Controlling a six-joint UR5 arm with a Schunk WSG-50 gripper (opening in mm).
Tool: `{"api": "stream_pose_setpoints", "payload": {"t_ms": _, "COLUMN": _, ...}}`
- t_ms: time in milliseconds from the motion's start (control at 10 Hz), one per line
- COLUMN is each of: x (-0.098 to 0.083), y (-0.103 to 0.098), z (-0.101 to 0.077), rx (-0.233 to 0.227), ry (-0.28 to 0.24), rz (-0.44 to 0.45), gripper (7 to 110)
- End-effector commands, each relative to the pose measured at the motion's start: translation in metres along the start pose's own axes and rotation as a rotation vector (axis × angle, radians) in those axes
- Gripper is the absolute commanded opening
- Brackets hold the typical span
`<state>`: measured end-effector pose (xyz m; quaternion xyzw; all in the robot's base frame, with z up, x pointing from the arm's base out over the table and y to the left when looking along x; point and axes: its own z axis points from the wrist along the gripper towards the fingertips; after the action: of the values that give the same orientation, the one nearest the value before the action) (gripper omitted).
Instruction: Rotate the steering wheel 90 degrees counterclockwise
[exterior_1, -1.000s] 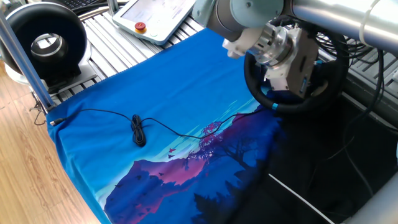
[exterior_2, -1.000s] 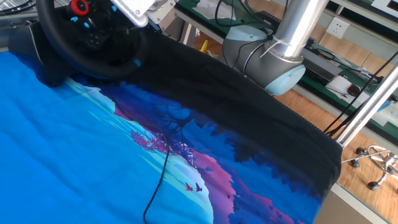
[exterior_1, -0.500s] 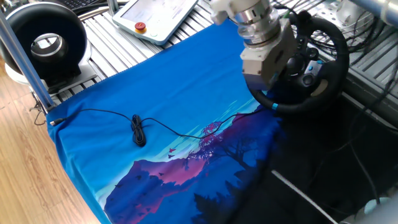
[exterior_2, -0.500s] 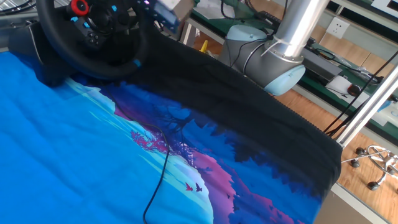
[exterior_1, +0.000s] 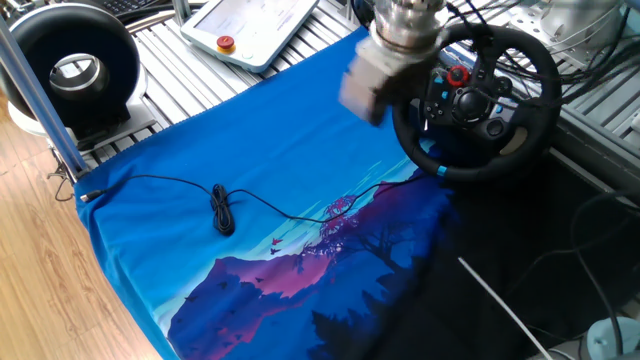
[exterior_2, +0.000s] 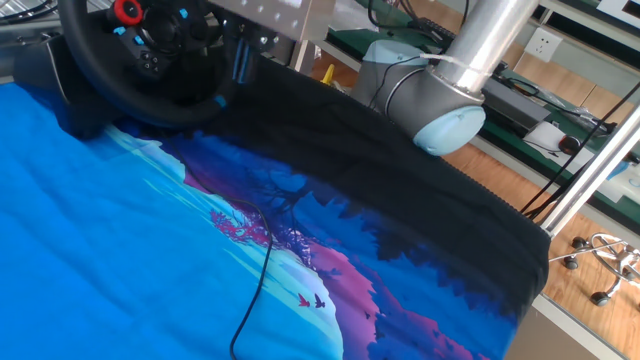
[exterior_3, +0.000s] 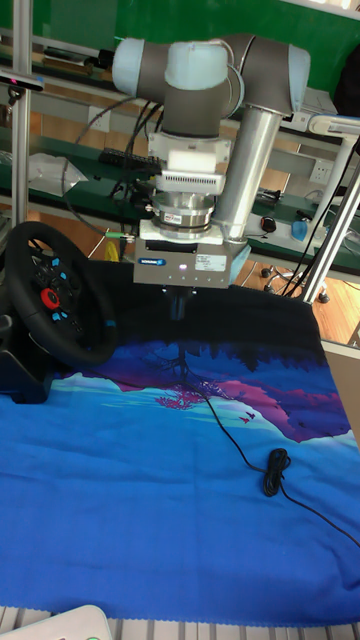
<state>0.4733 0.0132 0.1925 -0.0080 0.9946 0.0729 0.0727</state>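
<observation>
The steering wheel (exterior_1: 540, 100) stands at the far right of the table, black-rimmed, with a red dial and coloured buttons on its hub. Its blue stripe (exterior_1: 441, 171) sits at the lower left of the rim. My gripper (exterior_1: 362, 85) is blurred and hangs just left of the wheel, apart from it. In the tall fixed view the gripper (exterior_3: 179, 305) hangs right of the wheel (exterior_3: 90, 330), its fingers close together with nothing between them. In the other fixed view the gripper (exterior_2: 241, 62) is beside the rim (exterior_2: 95, 80).
A black cable (exterior_1: 222, 210) lies coiled on the blue printed cloth (exterior_1: 250, 150). A thick black ring-shaped device (exterior_1: 75, 65) and a metal post (exterior_1: 35, 90) stand at the far left. A white teach pendant (exterior_1: 250, 25) lies behind. The arm's base (exterior_2: 430, 95) stands beyond the cloth.
The gripper has drawn back from in front of the wheel's hub toward the left, uncovering the hub. The rim's blue stripe sits in the same place as before.
</observation>
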Motion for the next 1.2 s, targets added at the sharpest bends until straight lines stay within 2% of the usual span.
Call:
{"api": "stream_pose_setpoints", "payload": {"t_ms": 0, "x": 0.003, "y": 0.009, "z": -0.008, "rx": -0.030, "ry": 0.031, "rz": 0.084, "gripper": 7}}
{"api": "stream_pose_setpoints", "payload": {"t_ms": 100, "x": 0.010, "y": -0.002, "z": 0.003, "rx": 0.010, "ry": 0.086, "rz": 0.081, "gripper": 7}}
{"api": "stream_pose_setpoints", "payload": {"t_ms": 200, "x": 0.004, "y": -0.003, "z": 0.020, "rx": 0.002, "ry": 0.086, "rz": 0.096, "gripper": 7}}
{"api": "stream_pose_setpoints", "payload": {"t_ms": 300, "x": -0.010, "y": -0.009, "z": 0.036, "rx": 0.004, "ry": 0.046, "rz": 0.089, "gripper": 7}}
{"api": "stream_pose_setpoints", "payload": {"t_ms": 400, "x": 0.011, "y": 0.006, "z": 0.036, "rx": -0.087, "ry": 0.129, "rz": -0.083, "gripper": 7}}
{"api": "stream_pose_setpoints", "payload": {"t_ms": 500, "x": 0.008, "y": 0.004, "z": 0.040, "rx": -0.116, "ry": 0.110, "rz": -0.145, "gripper": 7}}
{"api": "stream_pose_setpoints", "payload": {"t_ms": 600, "x": 0.002, "y": -0.021, "z": 0.044, "rx": -0.042, "ry": 0.088, "rz": -0.144, "gripper": 7}}
{"api": "stream_pose_setpoints", "payload": {"t_ms": 700, "x": -0.024, "y": -0.042, "z": 0.046, "rx": 0.052, "ry": -0.012, "rz": -0.005, "gripper": 7}}
{"api": "stream_pose_setpoints", "payload": {"t_ms": 800, "x": -0.029, "y": -0.038, "z": 0.043, "rx": 0.060, "ry": -0.029, "rz": 0.075, "gripper": 7}}
{"api": "stream_pose_setpoints", "payload": {"t_ms": 900, "x": -0.028, "y": -0.039, "z": 0.040, "rx": 0.097, "ry": -0.020, "rz": 0.094, "gripper": 7}}
{"api": "stream_pose_setpoints", "payload": {"t_ms": 1100, "x": -0.015, "y": -0.019, "z": 0.038, "rx": 0.067, "ry": 0.036, "rz": 0.103, "gripper": 7}}
